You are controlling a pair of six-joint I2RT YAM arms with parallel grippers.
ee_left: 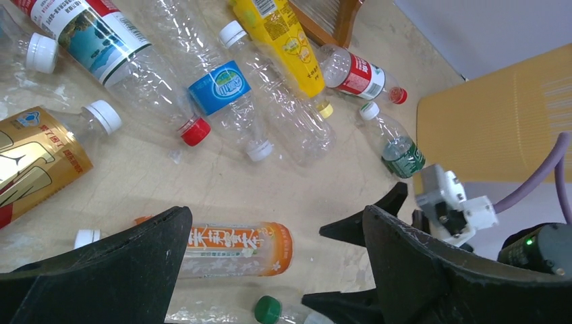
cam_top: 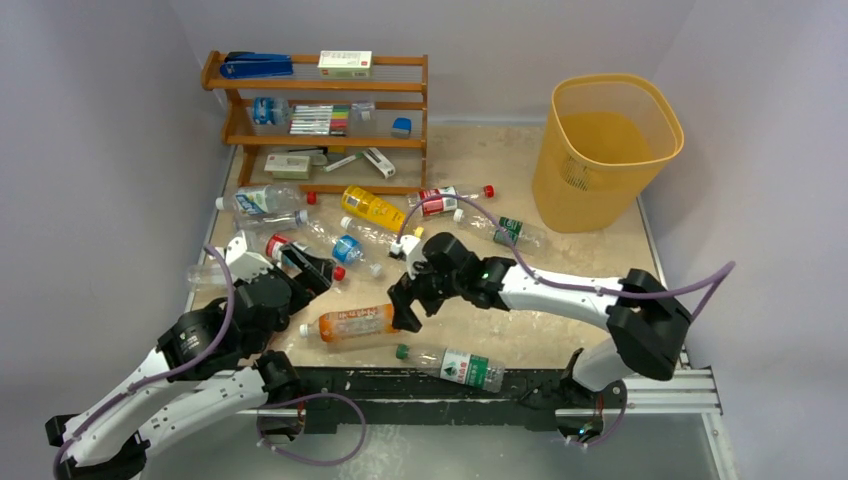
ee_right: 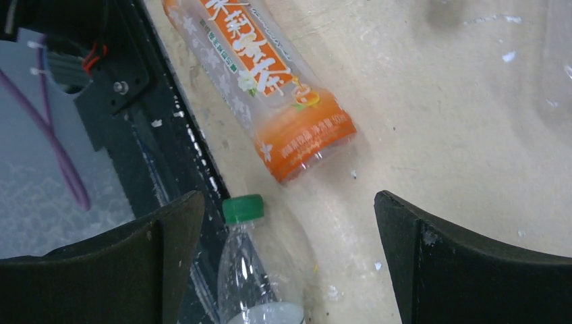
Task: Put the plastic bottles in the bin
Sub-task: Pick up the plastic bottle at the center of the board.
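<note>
**Bottles scattered, both end effectors open**

The bottles [cam_top: 372,208] lie on the worktop [cam_top: 590,250] before the wooden rack [cam_top: 300,141]. The bin [cam_top: 600,190] stands far right, apart. The right end effector [cam_top: 405,312] gapes empty at the orange bottle [cam_top: 350,325]. The left end effector [cam_top: 312,262] is likewise wide and empty. A green-capped bottle [cam_top: 460,366] is cut off in the right wrist view.

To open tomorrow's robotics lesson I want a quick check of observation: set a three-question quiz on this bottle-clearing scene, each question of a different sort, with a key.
1. True or false: the bin lies tipped on its side.
2. The bottle nearest the arm bases has a cap that is: A green, B red, C blue.
3. Fill in: the left pincer and the right pincer both stand ____.
Key: 1 false, it stands upright; 2 A; 3 open.
</note>
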